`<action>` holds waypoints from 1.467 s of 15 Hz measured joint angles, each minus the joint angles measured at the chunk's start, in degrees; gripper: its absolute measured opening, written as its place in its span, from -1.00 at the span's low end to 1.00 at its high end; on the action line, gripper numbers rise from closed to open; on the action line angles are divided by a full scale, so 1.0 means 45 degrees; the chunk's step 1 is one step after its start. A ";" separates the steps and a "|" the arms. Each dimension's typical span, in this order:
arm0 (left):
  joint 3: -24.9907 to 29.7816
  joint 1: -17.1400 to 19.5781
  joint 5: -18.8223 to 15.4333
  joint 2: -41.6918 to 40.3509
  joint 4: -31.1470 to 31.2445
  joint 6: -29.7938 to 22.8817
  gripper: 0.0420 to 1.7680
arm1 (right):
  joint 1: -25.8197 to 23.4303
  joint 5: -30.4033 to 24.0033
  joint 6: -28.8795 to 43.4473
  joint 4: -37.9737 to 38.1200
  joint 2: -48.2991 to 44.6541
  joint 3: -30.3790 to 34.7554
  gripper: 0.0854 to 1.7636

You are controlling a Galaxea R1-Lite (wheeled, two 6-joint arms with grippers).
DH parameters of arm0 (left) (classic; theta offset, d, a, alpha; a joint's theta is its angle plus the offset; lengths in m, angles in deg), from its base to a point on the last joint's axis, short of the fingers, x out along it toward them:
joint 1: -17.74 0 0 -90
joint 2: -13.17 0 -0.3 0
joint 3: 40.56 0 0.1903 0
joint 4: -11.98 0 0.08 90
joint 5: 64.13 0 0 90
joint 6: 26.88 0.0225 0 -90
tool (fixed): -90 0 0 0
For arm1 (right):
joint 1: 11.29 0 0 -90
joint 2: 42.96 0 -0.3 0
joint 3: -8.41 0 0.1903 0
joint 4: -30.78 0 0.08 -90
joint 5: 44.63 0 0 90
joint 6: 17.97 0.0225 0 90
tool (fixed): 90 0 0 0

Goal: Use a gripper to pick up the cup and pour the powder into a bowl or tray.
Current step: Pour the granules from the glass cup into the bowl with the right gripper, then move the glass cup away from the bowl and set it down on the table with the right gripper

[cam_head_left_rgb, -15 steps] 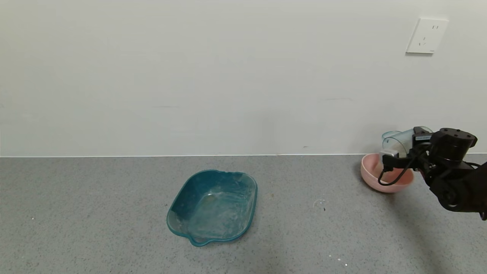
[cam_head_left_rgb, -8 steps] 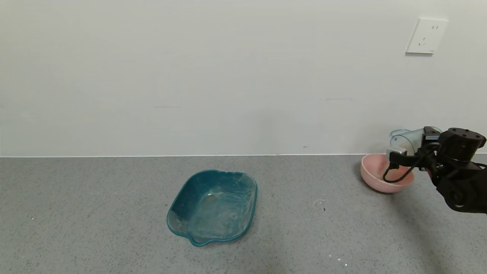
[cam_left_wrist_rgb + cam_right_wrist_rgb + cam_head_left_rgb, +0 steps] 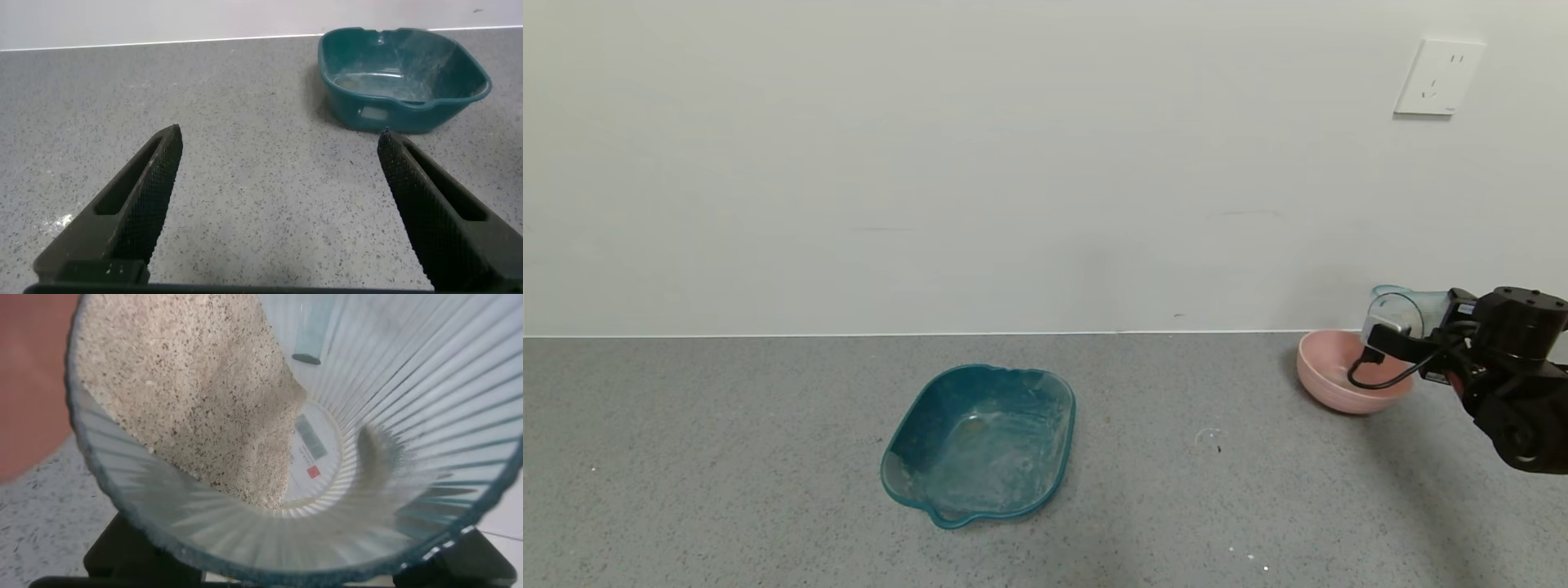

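Fingers of our right gripper [image 3: 1409, 331] are closed on the ribbed pale blue-green cup [image 3: 1401, 310], holding it tipped on its side at the far right edge of the pink bowl [image 3: 1331, 384], near the wall. Whitish powder [image 3: 196, 408] lies banked against the cup's lower wall in the right wrist view. Our black cable [image 3: 1388, 377] loops across the bowl's rim. Our left gripper [image 3: 278, 204] is held level well above the grey speckled counter [image 3: 727, 457] with fingers spread wide and empty, the dusty teal tray [image 3: 980, 441] beyond it. A white wall socket [image 3: 1437, 77] sits above the bowl.
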State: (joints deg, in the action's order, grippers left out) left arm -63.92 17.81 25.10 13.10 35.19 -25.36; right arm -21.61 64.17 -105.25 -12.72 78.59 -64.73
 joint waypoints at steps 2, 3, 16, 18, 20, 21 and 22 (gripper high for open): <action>0.0000 0.0000 -0.0005 0.0000 0.0000 0.0005 0.94 | -0.0125 -0.0003 0.0610 0.0035 -0.0379 0.0379 0.44; 0.0000 0.0000 -0.0005 0.0000 0.0000 0.0000 0.94 | -0.0141 -0.0019 0.1078 0.0111 -0.0577 0.0490 0.44; 0.0000 0.0000 0.0000 0.0000 0.0005 0.0005 0.94 | 0.2427 -0.0019 0.9395 0.4177 -0.3541 0.2259 0.44; 0.0000 0.0000 -0.0005 0.0000 0.0014 0.0000 0.94 | 0.3224 -0.0008 1.0560 0.5090 -0.4104 0.2292 0.44; 0.0000 0.0000 -0.0005 0.0000 0.0019 0.0000 0.94 | 0.3912 -0.0008 1.1711 0.5445 -0.4478 0.2265 0.44; 0.0000 0.0000 -0.0005 0.0000 0.0014 0.0005 0.94 | 0.4180 -0.0027 1.2085 0.5483 -0.4581 0.2259 0.44; 0.0000 0.0000 -0.0005 0.0000 0.0019 0.0000 0.94 | 0.4451 -0.0051 1.2548 0.5502 -0.4649 0.2265 0.44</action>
State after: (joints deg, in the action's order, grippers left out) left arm -63.92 17.81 25.08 13.10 35.27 -25.36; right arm -1.58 63.94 -48.79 12.04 57.67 -54.54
